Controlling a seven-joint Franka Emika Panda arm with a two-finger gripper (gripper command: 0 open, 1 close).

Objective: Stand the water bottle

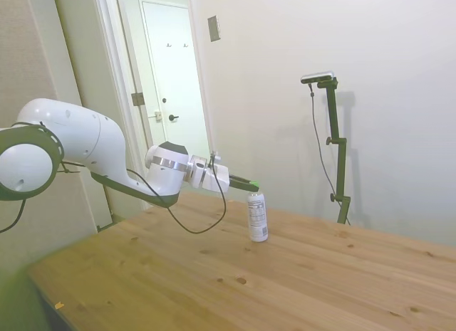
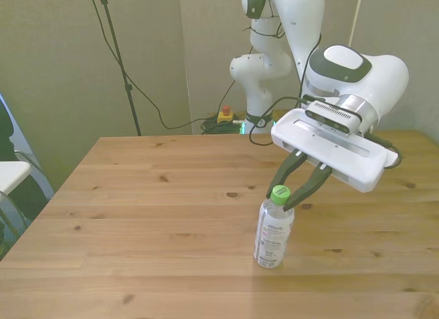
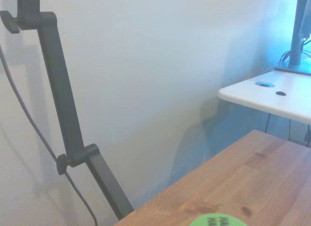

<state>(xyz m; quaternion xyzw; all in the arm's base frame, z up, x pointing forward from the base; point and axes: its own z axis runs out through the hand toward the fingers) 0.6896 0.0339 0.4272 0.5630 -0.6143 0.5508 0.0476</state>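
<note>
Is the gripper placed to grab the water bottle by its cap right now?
Probably yes: the gripper has its open fingers on either side of the green cap of the upright water bottle, with nothing between.

Wooden tabletop (image 1: 214, 274) with knotty planks, pale grain running lengthwise. Plain off-white wall (image 1: 370, 53) beyond tool's reach side, evenly lit, soft shadows. Pale door (image 1: 174, 96) behind arm's side, dark handle, two hooks near its top; small grey wall plate (image 1: 214, 28) beside door frame. In front view, beige wall (image 2: 55, 65) behind tabletop, black cables (image 2: 147, 103) trailing down to floor. White side table (image 3: 265, 95) seen off tabletop's edge in wrist view.
</note>
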